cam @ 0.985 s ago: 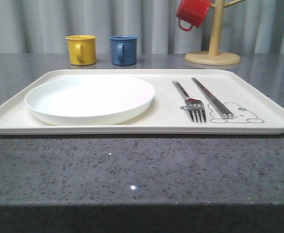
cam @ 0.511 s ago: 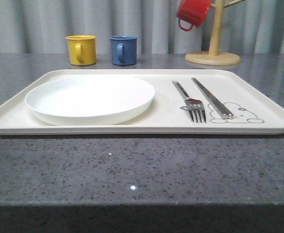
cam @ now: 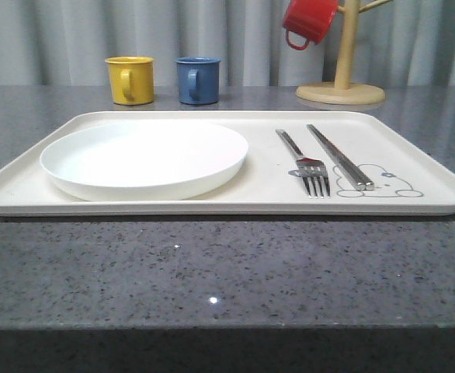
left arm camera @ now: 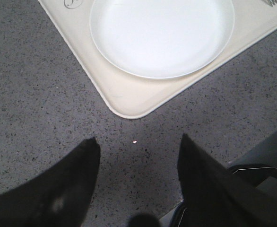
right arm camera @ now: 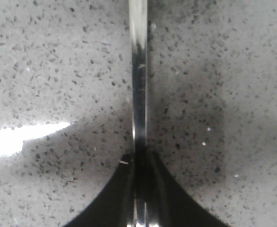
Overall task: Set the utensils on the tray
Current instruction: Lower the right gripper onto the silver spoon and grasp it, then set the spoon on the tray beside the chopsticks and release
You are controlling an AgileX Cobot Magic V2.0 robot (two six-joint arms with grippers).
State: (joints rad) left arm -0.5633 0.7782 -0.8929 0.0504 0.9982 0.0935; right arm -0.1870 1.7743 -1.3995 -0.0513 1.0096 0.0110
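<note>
The fork (cam: pixel 309 169) and chopsticks (cam: pixel 338 156) lie side by side on the tray (cam: pixel 414 148), right of the plate (cam: pixel 144 158). The right gripper (right arm camera: pixel 139 161) clamps a slim metal handle (right arm camera: pixel 138 75) above the countertop (right arm camera: pixel 58 71). The left gripper (left arm camera: pixel 137 146) hangs with its jaws spread near the tray's corner.

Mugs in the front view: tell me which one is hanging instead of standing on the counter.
The red mug. It hangs tilted from the wooden mug tree at the back right, while the yellow mug and blue mug stand upright on the counter.

wall: pale pleated curtain (cam: pixel 235 39) | surface: grey speckled stone countertop (cam: pixel 212 264)
</note>
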